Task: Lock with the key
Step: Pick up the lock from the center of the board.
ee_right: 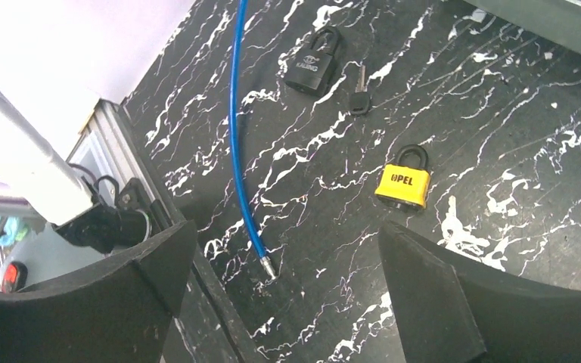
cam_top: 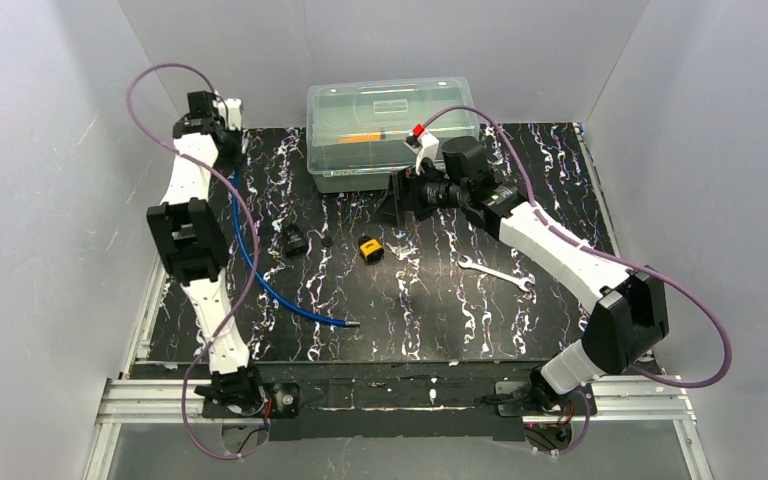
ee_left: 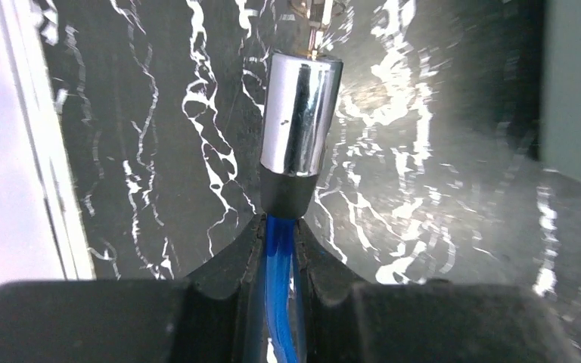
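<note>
The key [cam_top: 397, 250] is seen as a tiny silvery piece of metal lying flat on the black, white-veined table [cam_top: 520, 330]. It is placed between the yellow padlock [cam_top: 369, 249] and the silver wrench [cam_top: 497, 273], just beside the padlock. Its pale gleam is hard to separate from the white veins, and its teeth cannot be made out. It is touched by neither claw. The left claw [ee_left: 280, 227] is clenched on the blue cable [ee_left: 278, 302], which is gripped just behind its chrome end cap [ee_left: 301, 113] at the far left of the table. The right claw [ee_right: 284, 231] is held spread wide above the table, with nothing between its fingers, near the clear plastic box [cam_top: 392, 135]. A black padlock [ee_right: 314, 64] and a black-headed key [ee_right: 359, 94] are laid side by side, further left than the yellow padlock.
</note>
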You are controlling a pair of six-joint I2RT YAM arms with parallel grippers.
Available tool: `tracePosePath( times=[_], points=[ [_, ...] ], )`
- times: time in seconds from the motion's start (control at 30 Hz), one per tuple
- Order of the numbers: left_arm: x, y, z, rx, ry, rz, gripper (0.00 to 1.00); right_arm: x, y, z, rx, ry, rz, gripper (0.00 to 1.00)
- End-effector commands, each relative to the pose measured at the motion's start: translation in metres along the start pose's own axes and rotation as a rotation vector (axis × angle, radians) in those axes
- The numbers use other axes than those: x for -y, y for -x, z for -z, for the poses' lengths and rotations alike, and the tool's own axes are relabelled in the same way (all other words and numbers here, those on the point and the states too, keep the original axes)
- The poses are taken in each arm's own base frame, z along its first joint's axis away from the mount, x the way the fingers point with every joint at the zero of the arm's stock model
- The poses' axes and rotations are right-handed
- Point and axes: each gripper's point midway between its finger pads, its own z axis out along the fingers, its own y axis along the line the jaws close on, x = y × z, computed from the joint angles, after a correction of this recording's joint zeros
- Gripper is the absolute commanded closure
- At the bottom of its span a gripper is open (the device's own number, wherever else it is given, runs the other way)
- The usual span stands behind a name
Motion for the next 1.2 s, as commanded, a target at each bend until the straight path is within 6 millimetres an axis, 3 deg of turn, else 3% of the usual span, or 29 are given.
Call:
tracePosePath(
  times=[0.0, 0.33, 0.6, 0.8, 0.97, 1.17],
  points=[
    [0.023, 0.041, 0.104, 0.208, -0.077, 0.011, 1.0, -0.031, 0.027, 0.025, 0.073, 0.141, 0.191, 0.02],
    [0.11, 0.009, 0.237, 0.344, -0.419, 0.084, 1.0, -0.037, 0.025, 0.051, 0.118, 0.122, 0.331, 0.02],
    [0.17, -0.029, 0.319, 0.451, -0.593, -0.015, 1.0, -0.048, 0.032, 0.068, 0.125, 0.131, 0.453, 0.02],
    [0.195, -0.051, 0.342, 0.519, -0.563, -0.22, 1.0, -0.046, 0.033, 0.095, 0.076, 0.067, 0.596, 0.02],
    [0.199, -0.046, 0.364, 0.588, -0.571, -0.288, 1.0, -0.031, 0.014, 0.102, 0.034, 0.045, 0.549, 0.02],
    [0.204, -0.031, 0.391, 0.618, -0.6, -0.26, 1.0, -0.034, 0.017, 0.115, 0.022, 0.077, 0.516, 0.02]
  ],
)
